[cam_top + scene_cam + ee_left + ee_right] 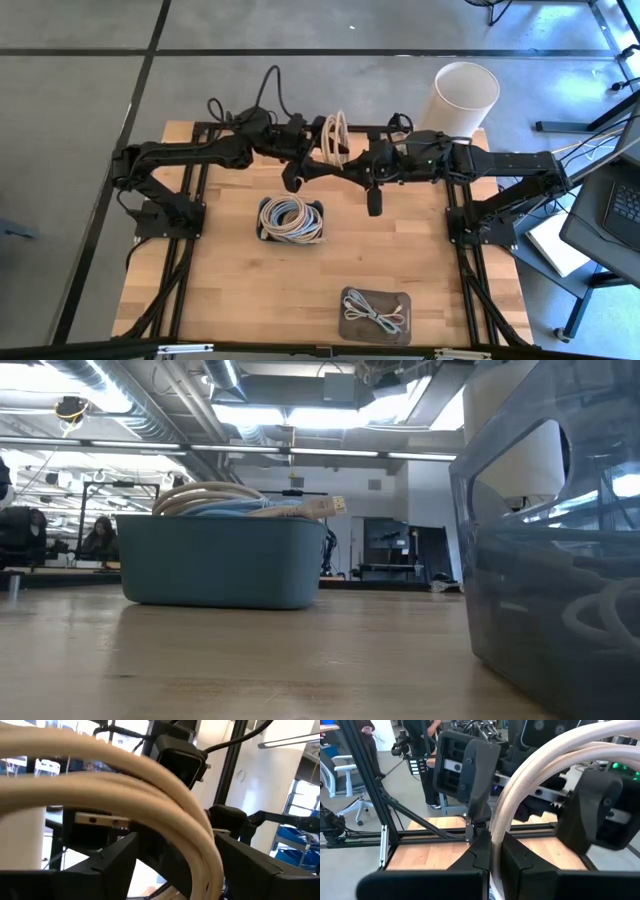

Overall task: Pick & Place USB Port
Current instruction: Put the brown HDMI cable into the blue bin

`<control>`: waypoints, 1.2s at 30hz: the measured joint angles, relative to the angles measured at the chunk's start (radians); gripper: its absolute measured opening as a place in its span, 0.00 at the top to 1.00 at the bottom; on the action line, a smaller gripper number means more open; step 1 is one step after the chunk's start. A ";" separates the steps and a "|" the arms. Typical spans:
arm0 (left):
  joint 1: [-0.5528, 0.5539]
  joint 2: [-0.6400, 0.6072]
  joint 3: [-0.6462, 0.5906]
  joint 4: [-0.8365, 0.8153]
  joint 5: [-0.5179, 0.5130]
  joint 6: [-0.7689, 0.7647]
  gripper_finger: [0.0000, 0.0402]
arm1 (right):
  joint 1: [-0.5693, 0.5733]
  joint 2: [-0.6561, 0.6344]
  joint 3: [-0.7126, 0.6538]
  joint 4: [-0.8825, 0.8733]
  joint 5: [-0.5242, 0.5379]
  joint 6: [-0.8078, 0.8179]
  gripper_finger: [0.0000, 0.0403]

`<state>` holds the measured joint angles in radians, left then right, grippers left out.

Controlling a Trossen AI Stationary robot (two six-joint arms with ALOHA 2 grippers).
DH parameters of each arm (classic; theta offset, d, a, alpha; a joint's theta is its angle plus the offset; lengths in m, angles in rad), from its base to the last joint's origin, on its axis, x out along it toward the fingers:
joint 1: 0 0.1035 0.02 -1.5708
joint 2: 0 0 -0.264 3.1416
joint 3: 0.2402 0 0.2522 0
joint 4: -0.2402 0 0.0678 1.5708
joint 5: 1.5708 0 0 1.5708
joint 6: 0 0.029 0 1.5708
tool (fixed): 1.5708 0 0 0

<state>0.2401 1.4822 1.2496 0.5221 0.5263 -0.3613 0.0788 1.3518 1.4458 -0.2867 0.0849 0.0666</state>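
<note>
Both arms are meeting high over the table's far edge, sharing a coiled cream USB cable [335,133]. The right gripper [491,851] is pinching it closed; the left gripper [322,150] is still closing. Next, probably, one is releasing, leaving the coil to the other.

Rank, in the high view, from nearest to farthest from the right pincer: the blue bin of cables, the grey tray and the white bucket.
From the right pincer, holding the beige cable coil:
1. Blue bin of cables, at the table's middle.
2. White bucket, beyond the table's far right corner.
3. Grey tray, at the near edge.
</note>
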 joint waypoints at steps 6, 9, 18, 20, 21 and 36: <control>-0.006 -0.002 0.001 0.025 0.048 0.040 0.66 | 0.000 0.000 0.000 -0.001 0.000 -0.023 0.96; 0.000 -0.002 0.001 0.026 0.093 0.038 0.90 | -0.002 0.000 0.000 -0.006 0.000 -0.042 0.96; 0.010 -0.011 0.001 0.019 0.153 0.042 0.95 | -0.003 -0.042 0.000 -0.073 0.000 -0.127 0.64; 0.018 -0.014 0.001 0.021 0.155 0.034 0.95 | -0.004 -0.060 0.000 -0.127 0.002 -0.116 0.55; 0.023 -0.017 0.001 0.014 0.155 0.033 0.95 | -0.004 -0.071 0.000 -0.148 0.005 -0.103 0.50; 0.079 -0.184 0.001 -0.779 0.273 0.119 0.95 | -0.003 -0.168 0.000 -0.581 0.263 0.113 0.32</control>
<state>0.3187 1.2985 1.2507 -0.2570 0.7998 -0.2427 0.0753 1.1839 1.4460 -0.8681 0.3477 0.1791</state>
